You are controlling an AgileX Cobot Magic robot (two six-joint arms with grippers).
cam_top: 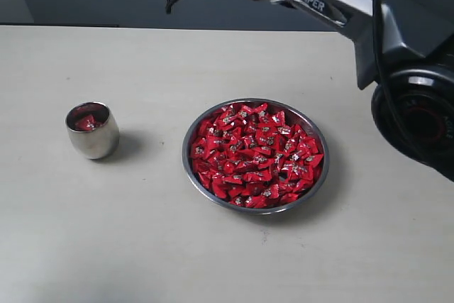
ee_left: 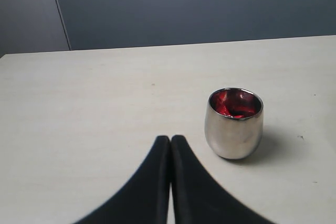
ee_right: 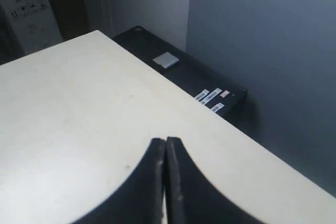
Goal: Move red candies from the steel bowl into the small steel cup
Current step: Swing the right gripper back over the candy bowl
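One steel bowl (cam_top: 186,155), one small steel cup (cam_top: 93,143), two claws, both empty.
I see the bowl mid-bench (cam_top: 142,246), heaped with red candies (cam_top: 255,157), too many to count. The cup stands well apart, left of it, with some red candy inside, number unclear. My left claw (ee_left: 170,140) is raised well away from the cup, tips pressed together, gripping nothing. My right claw (ee_right: 165,142), likewise closed, is over bare bench.

A pale beige table (cam_top: 213,260) stands before a grey-blue wall (ee_left: 210,3).
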